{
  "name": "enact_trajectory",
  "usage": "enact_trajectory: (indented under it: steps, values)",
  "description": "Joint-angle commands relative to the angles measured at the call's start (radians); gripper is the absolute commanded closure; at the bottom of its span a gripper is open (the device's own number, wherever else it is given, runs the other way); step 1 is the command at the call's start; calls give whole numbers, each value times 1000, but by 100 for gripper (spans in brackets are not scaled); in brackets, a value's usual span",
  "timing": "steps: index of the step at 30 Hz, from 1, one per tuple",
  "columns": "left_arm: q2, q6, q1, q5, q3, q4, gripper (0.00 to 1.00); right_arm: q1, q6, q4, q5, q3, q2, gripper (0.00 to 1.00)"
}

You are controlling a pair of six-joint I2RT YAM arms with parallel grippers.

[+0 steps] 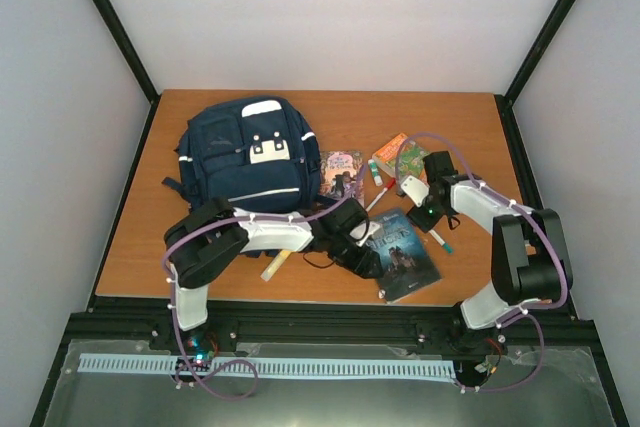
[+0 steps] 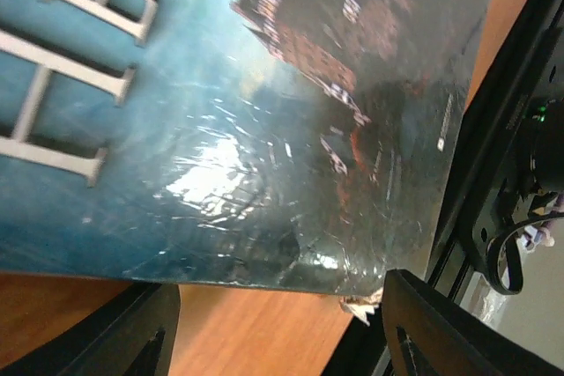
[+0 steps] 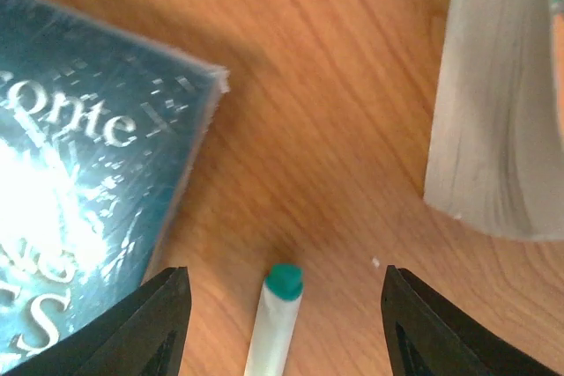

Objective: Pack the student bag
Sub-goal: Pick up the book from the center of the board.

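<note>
Two hands hang over the desk (image 1: 450, 117) in the top view: the student bag (image 1: 245, 152) lies well beyond and left of the left hand (image 1: 362, 252), and the right hand (image 1: 428, 219) is near a teal book (image 1: 403, 255). Left wrist view: the left hand gapes empty, the book's edge just ahead of its fingers. Right wrist view: the right hand stands open and empty, a green-capped marker (image 3: 275, 323) between its fingers, touching neither
</note>
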Motion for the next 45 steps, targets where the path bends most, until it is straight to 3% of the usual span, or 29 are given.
enact_trajectory:
  steps: [1, 6, 12, 17, 21, 26, 35, 41, 45]
  values:
    - [-46, -46, -53, -73, -3, 5, 35, 4, 91, -4, -7, 59, 35, 39]
    - [-118, -131, -57, -197, -27, -95, 36, -23, 121, -81, 38, 88, -39, 39]
    - [-218, -194, -57, -252, -88, -76, 36, -54, 98, -211, -69, 87, -168, 41]
    - [-223, -234, -55, -273, -87, -23, 25, -54, 58, -214, -141, 31, -170, 45]
    - [-226, -320, -22, -328, -74, -54, 22, -54, 44, -205, -177, 17, -114, 50]
    - [-235, -452, -5, -270, -127, 79, 24, -54, 46, -173, -162, -3, -75, 54]
    - [-66, -605, -3, -103, -154, 270, 32, -54, 36, -124, -152, -58, -19, 63]
    - [-14, -633, -3, -102, -123, 241, 28, -54, 18, -100, -151, -103, -2, 68]
    - [19, -678, -4, -95, -122, 318, 25, -54, -10, -94, -187, -126, 3, 69]
